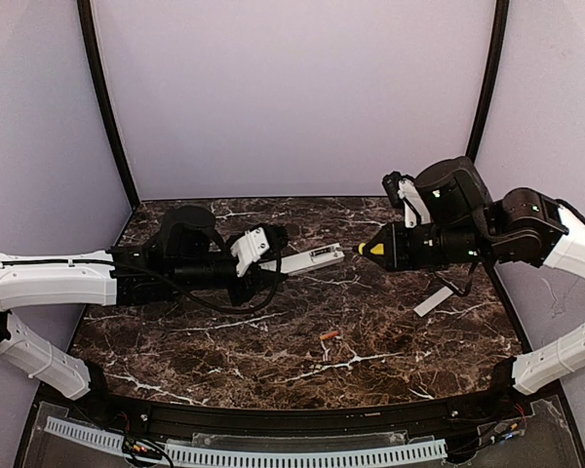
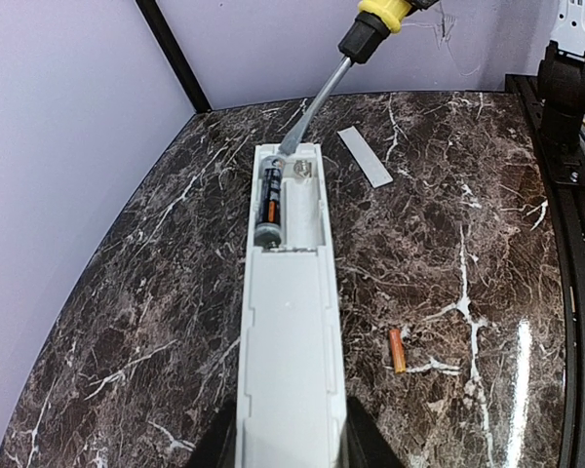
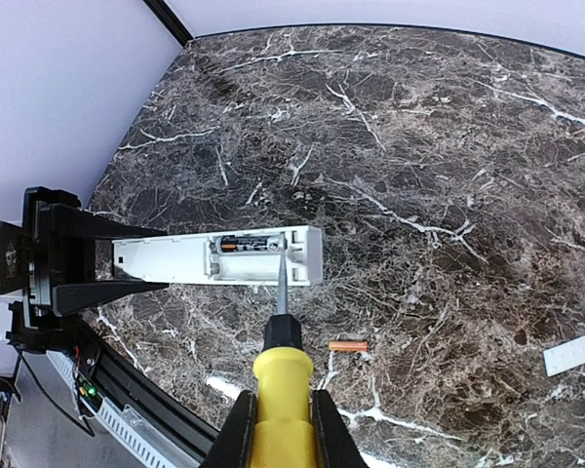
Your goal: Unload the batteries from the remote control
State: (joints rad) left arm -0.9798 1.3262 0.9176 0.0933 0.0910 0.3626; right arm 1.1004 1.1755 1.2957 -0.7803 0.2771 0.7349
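Note:
My left gripper (image 1: 263,255) is shut on the white remote control (image 1: 310,259) and holds it above the table, its back up and its battery bay open. It also shows in the left wrist view (image 2: 288,322) and the right wrist view (image 3: 175,260). One battery (image 2: 270,195) lies in the bay's left slot, also in the right wrist view (image 3: 247,245). A second orange battery (image 1: 326,336) lies on the table, also in both wrist views (image 2: 397,350) (image 3: 347,346). My right gripper (image 3: 282,414) is shut on a yellow-handled screwdriver (image 3: 283,385); its tip rests in the bay beside the battery's end.
The white cover strip (image 1: 433,301) lies on the marble table at the right, also in the left wrist view (image 2: 363,156) and the right wrist view (image 3: 575,351). Black corner posts (image 1: 105,97) and lilac walls close in the back. A black rail (image 1: 273,414) runs along the near edge.

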